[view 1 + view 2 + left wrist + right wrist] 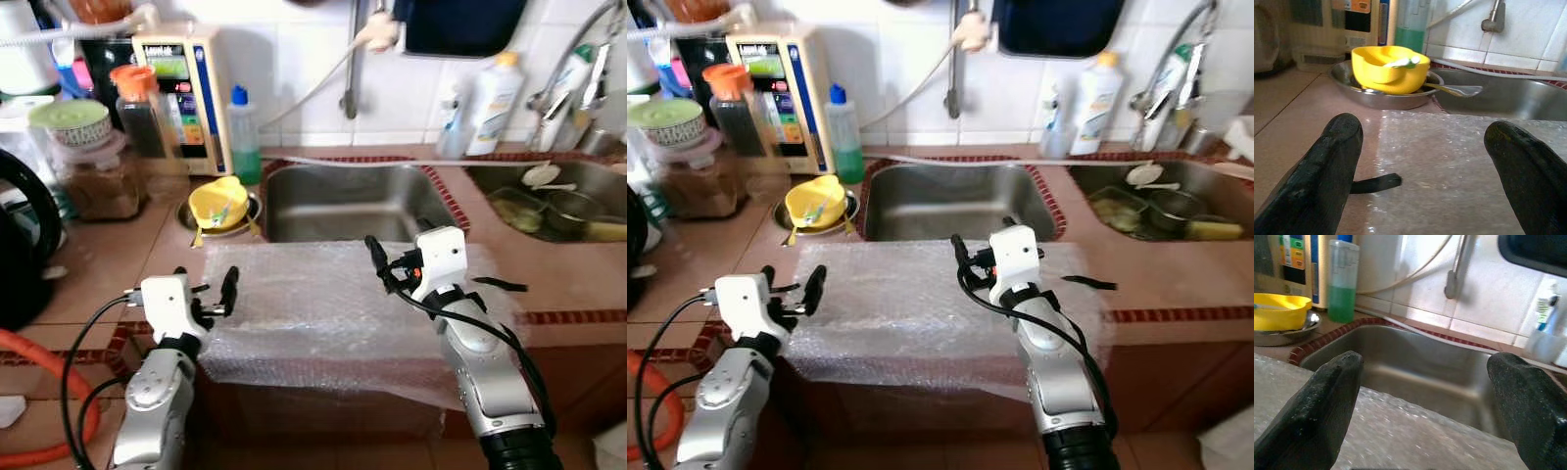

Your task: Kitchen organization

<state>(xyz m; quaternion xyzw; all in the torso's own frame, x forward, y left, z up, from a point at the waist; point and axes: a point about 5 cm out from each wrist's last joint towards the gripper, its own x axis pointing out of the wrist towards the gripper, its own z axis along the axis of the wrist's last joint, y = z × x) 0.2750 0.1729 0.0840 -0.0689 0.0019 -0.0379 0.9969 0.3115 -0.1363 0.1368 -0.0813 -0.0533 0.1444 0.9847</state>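
Yellow bowl [219,202], clear bubble wrap [333,304], steel sink [348,201].

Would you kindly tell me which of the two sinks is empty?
The left sink, directly behind the bubble wrap, is empty. The right sink holds dishes and a ladle.

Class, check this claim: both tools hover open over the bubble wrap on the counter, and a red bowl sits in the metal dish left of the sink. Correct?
Not quite. The bowl is yellow, not red, as the left eye view shows. The rest stands: left tool and right tool are open over the bubble wrap, and the bowl sits in the metal dish left of the sink.
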